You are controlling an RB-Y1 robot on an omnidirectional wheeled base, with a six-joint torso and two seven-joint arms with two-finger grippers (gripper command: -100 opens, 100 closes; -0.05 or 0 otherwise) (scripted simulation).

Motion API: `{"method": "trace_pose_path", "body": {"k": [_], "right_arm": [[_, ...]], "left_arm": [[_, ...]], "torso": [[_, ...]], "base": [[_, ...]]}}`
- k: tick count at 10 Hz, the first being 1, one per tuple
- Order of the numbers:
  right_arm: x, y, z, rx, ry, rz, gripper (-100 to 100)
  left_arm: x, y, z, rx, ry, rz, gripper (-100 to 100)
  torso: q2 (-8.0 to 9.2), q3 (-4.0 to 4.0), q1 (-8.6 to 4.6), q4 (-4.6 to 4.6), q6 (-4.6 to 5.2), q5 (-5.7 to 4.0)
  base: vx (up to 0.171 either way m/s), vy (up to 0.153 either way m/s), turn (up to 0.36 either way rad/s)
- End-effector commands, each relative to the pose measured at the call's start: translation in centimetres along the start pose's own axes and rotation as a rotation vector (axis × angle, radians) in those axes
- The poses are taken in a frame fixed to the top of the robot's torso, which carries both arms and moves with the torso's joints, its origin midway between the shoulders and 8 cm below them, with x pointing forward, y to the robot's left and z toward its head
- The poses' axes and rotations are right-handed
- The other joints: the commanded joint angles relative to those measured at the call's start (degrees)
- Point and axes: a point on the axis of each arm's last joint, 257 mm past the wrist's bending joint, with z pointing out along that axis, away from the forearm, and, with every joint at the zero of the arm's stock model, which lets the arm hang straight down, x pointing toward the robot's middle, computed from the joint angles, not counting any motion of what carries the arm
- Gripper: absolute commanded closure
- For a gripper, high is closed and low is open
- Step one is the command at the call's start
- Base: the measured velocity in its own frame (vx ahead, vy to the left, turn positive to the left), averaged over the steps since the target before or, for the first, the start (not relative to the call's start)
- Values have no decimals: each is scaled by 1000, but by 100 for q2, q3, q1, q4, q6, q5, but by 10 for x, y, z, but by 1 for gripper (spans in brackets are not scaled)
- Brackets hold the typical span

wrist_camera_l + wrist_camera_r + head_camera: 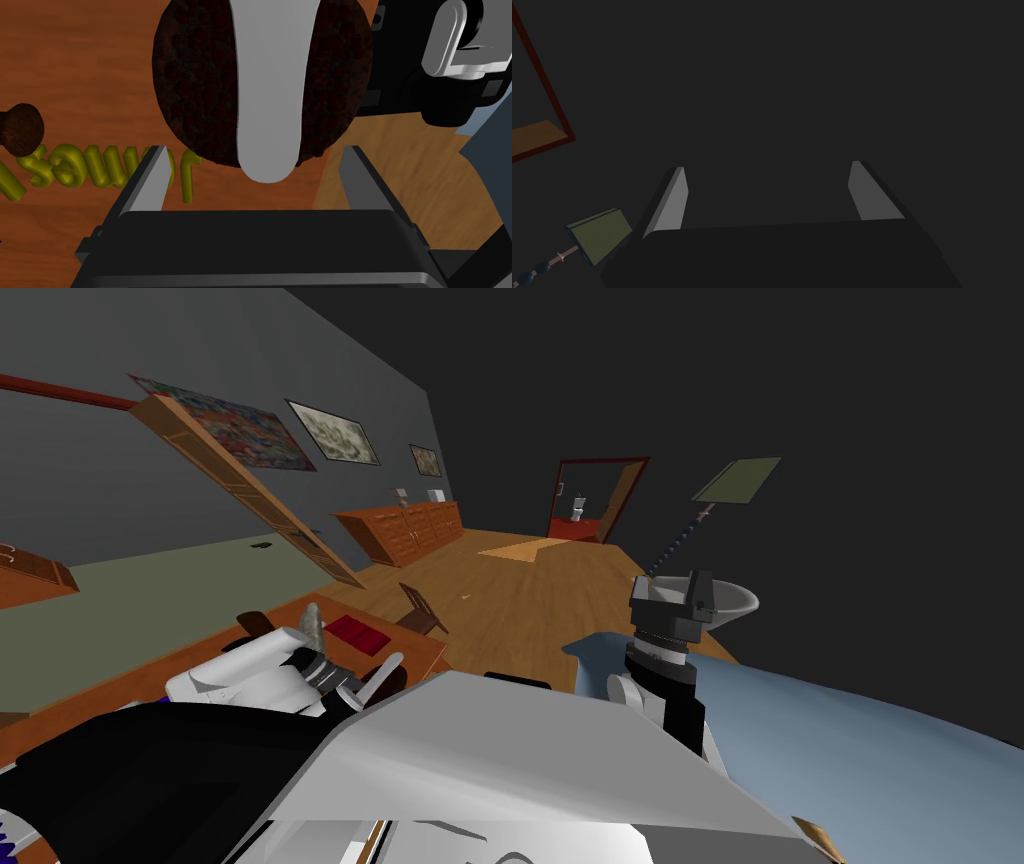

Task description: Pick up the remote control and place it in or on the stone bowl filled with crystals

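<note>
Item: remote control (pixel 270 100), light grey, long and rounded. It lay across the top of the bowl (pixel 195 85), a dark round vessel filled with dark reddish lumps. One end of it stuck out past the rim toward the left gripper (pixel 254 150). The bowl stood on the reddish wooden table (pixel 75 65), close to the table's edge, with paler floor (pixel 400 165) beyond.

Risks, as judged:
- The remote rested on an uneven heap with one end overhanging, so a knock could have tipped it off the rim.
- That end lay between the two fingers, so pulling the hand back at a slant could have caught it and dragged it out.
- With the bowl so near the edge, a remote that slid off might have fallen to the floor.

Left pincer: spread wide, holding nothing. One blade stood on each side of the remote's end, with a gap on both sides.

Right gripper (pixel 767 167): raised at the robot's right, also spread wide and empty.

Also noted: yellow raised lettering (pixel 100 167) on the table beside the bowl, and a small dark round knob (pixel 20 127) further along
</note>
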Motion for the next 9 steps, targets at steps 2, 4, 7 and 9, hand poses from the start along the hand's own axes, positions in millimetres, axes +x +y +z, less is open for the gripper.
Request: {"method": "trace_pose_path", "body": {"k": [2, 4, 7, 9], "right_arm": [[0, 0, 0, 0, 0, 0, 0], [0, 0, 0, 0, 0, 0, 0], [0, 0, 0, 0, 0, 0, 0], [0, 0, 0, 0, 0, 0, 0]], "left_arm": [[7, -11, -12, -2, 0, 1, -100], [11, -20, -23, -3, -1, 0, -100], [14, -27, -32, -3, -2, -1, -100], [14, -27, -32, -4, -2, -2, 0]], "torso": [[-1, -1, 3, 0, 0, 1], [-5, -3, 5, -1, 0, 1], [-4, -2, 3, -1, 0, 1], [-10, -5, 17, -2, 0, 5]], "base": [[-26, -46, 0], [-21, -40, -1], [-18, -38, 0], [0, 0, 0]]}}
